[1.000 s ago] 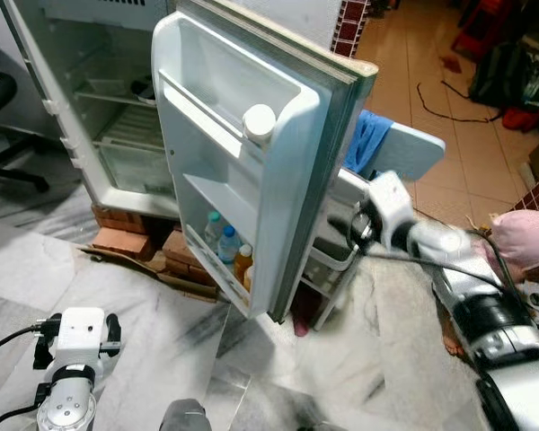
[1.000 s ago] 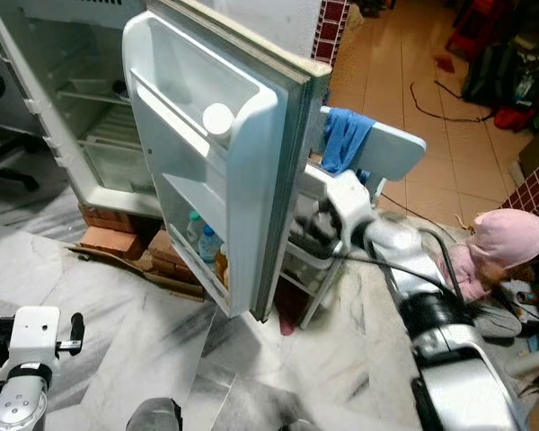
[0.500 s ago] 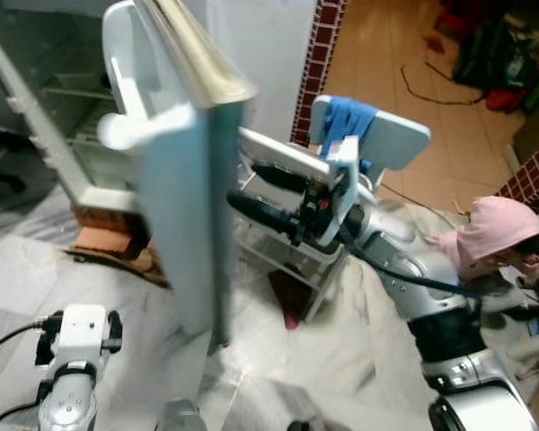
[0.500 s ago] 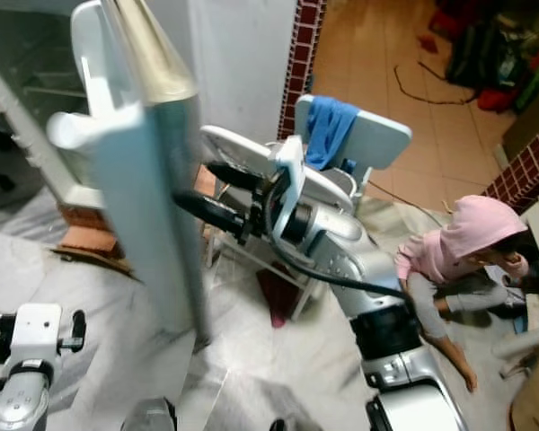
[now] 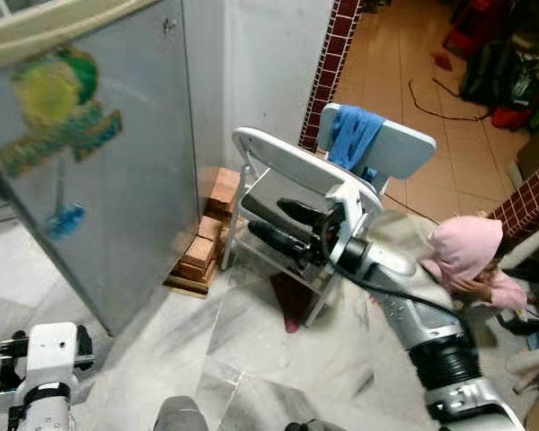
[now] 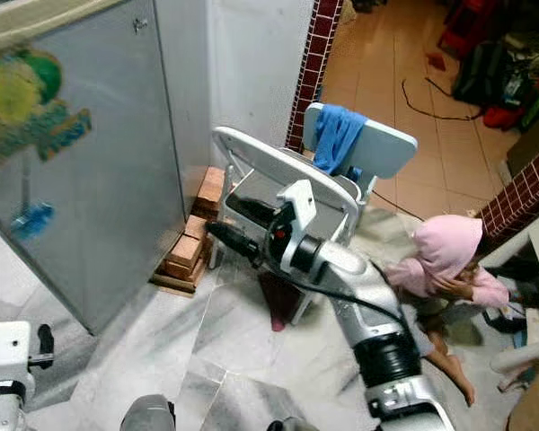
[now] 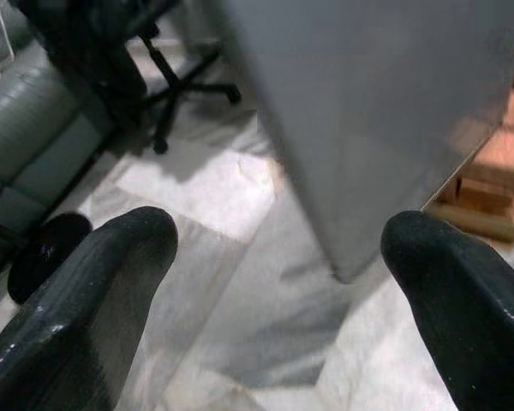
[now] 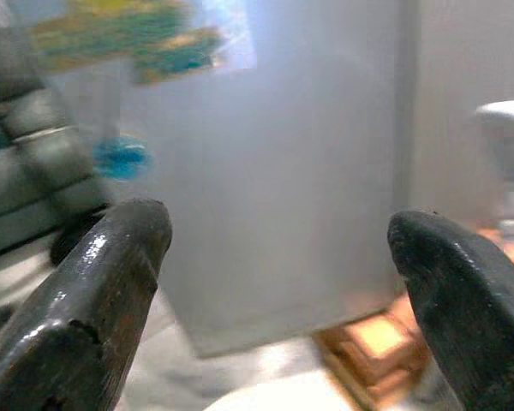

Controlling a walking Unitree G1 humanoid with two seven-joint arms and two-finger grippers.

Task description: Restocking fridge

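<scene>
Beside the white chair (image 6: 283, 166), the right gripper (image 6: 234, 222) reaches out with its two black fingers spread and nothing between them, their tips pointing at the fridge door (image 6: 81, 171) but apart from it. That grey door, with a green and yellow sticker (image 6: 22, 103) on its face, is still well open, and the fridge stands on bricks (image 6: 190, 247) just beside the chair's front legs. The left gripper (image 7: 278, 282) hangs low over the marble floor (image 6: 242, 323) near the door's lower corner, its fingers also wide apart and empty. If the step is closing the fridge, it would pay to press flat on the door's free edge, so the seal seats, and to keep the arm off the chair. A person in a pink hood (image 6: 445, 247) sits on the floor behind the right arm, so any pull-back should be slow and short.
</scene>
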